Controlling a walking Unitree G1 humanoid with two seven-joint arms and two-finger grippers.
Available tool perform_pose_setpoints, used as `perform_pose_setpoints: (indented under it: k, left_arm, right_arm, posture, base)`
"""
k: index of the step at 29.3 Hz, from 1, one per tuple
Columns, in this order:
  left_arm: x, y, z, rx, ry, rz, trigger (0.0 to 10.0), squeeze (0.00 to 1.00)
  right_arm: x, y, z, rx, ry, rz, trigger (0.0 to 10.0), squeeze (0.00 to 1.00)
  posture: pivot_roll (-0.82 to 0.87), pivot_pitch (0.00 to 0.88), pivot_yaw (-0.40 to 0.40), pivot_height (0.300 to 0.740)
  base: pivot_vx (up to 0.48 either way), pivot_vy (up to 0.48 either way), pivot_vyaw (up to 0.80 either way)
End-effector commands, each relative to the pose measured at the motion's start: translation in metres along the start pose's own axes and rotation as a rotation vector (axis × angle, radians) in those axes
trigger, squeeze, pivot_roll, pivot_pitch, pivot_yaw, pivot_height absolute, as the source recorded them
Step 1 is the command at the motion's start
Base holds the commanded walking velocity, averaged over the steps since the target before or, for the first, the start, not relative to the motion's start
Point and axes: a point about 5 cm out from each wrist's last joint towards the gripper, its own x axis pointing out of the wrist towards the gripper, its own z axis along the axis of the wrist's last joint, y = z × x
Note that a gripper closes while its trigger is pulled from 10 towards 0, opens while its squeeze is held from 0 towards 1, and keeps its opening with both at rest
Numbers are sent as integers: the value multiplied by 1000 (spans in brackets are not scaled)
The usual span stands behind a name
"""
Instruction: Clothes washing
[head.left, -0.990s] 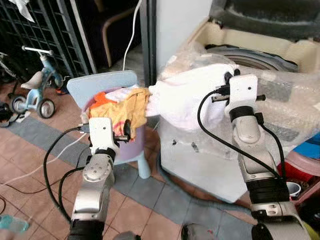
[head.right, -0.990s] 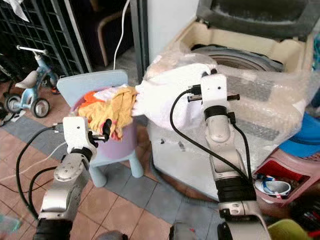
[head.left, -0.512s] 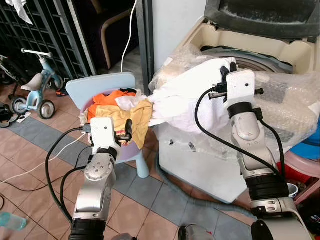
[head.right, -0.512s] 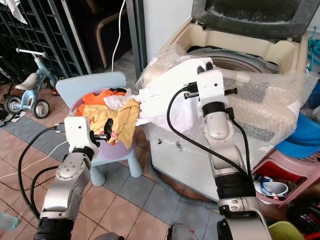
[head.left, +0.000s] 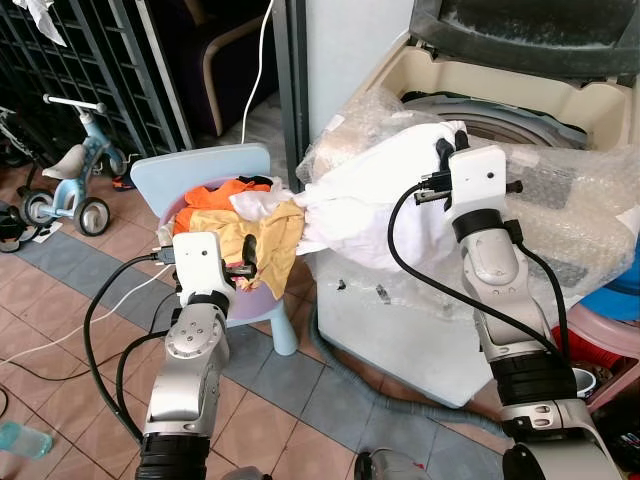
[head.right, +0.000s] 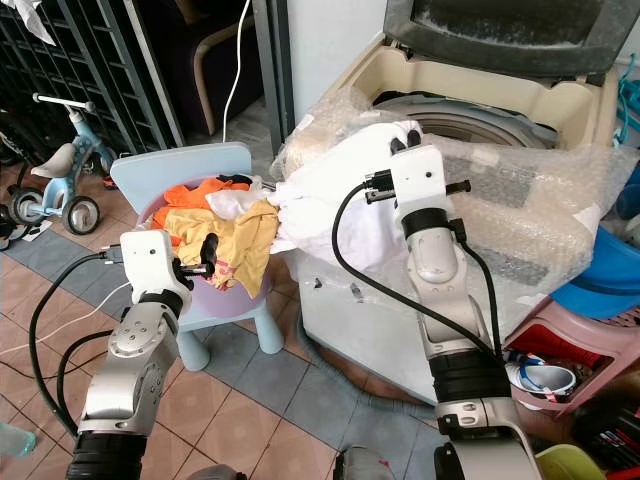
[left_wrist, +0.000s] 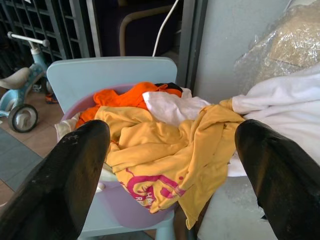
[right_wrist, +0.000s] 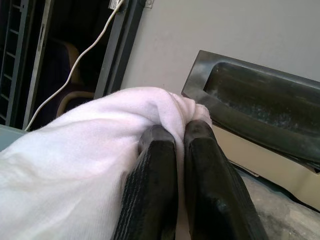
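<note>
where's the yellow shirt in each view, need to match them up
Left eye view: yellow shirt left of centre, draped over the purple basket.
Right eye view: left of centre.
Left wrist view: centre, between the open fingers.
Right wrist view: not in it.
Shared landmark: the white garment beside it.

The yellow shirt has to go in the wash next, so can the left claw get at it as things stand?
Probably yes. The left claw is open and faces the yellow shirt, which lies on top of the purple basket with nothing between them.
</note>
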Motion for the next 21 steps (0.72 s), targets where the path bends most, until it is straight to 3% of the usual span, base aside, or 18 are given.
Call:
perform_pose_setpoints:
  k: [1,16,21]
  left_arm:
    - [2,2,4,-7,-16,4,10000,0]
    - [5,3,5,-19,-22,9,10000,0]
    - [2,2,4,-5,-20,-14,10000,0]
  right_arm:
    - [-1,4,4,12,-25,20,10000,0]
    - [-1,1,3,-1,-26,21,10000,0]
    - [-3,-1,3,-8,-22,-3,10000,0]
  posture:
    - [-70,6,31,740]
    - [-74,2,31,740]
    - [-73,1,31,740]
  base:
    - [0,465,0]
    - [0,441,0]
    - [0,0,0]
